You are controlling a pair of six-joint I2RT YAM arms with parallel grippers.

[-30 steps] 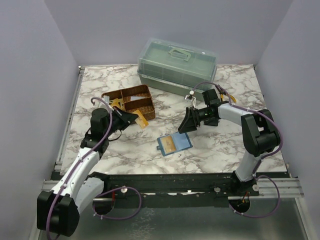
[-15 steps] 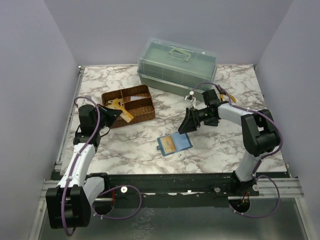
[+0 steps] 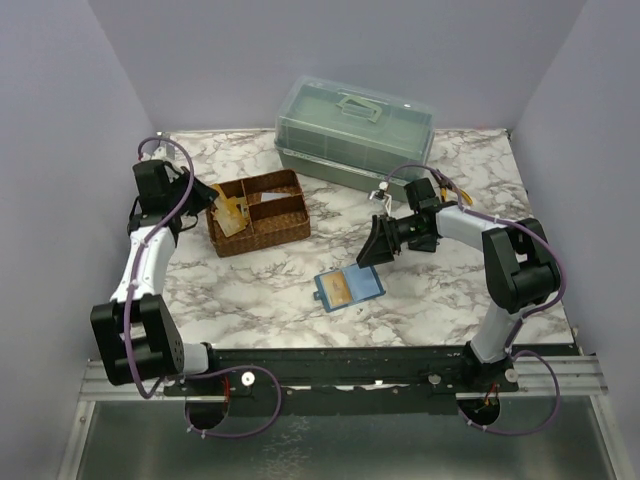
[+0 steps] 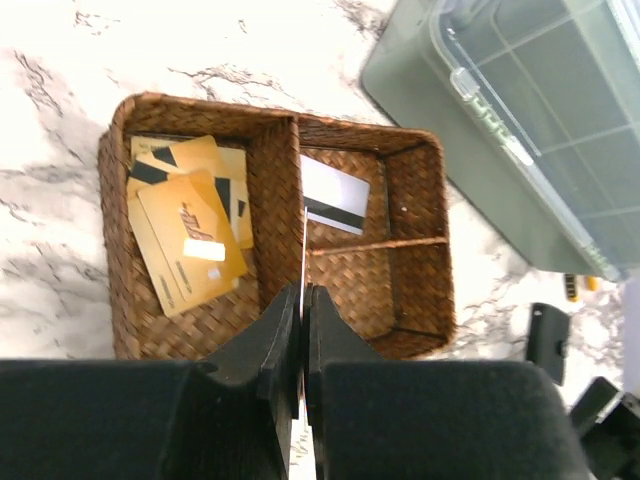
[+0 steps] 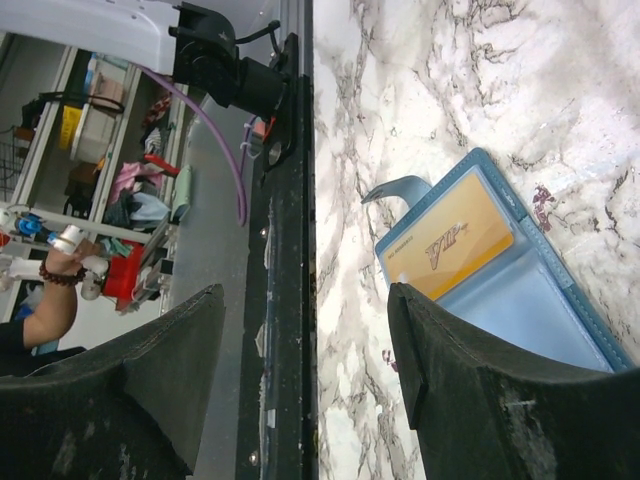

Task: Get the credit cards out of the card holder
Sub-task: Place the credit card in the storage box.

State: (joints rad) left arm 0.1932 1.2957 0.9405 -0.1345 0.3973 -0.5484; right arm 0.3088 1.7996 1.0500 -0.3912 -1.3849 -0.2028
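- Left gripper (image 4: 303,297): closed over the basket (image 4: 275,180), apparently pinching a credit card (image 4: 303,240) seen edge-on.
- Credit cards (image 4: 185,235): piled in the basket's left section.
- Card holder (image 5: 520,300): open on the table (image 5: 450,80), one card (image 5: 450,243) inside.
- Right gripper (image 5: 305,297): spread wide above the card holder, empty.

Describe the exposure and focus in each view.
Top external: even, soft light, faint shadows, sharp throughout. Left wrist: the marble table is blown out white, the left gripper near-black with little detail. Right wrist: the right gripper looms dark and soft-edged, while the card holder and its credit card are crisp.
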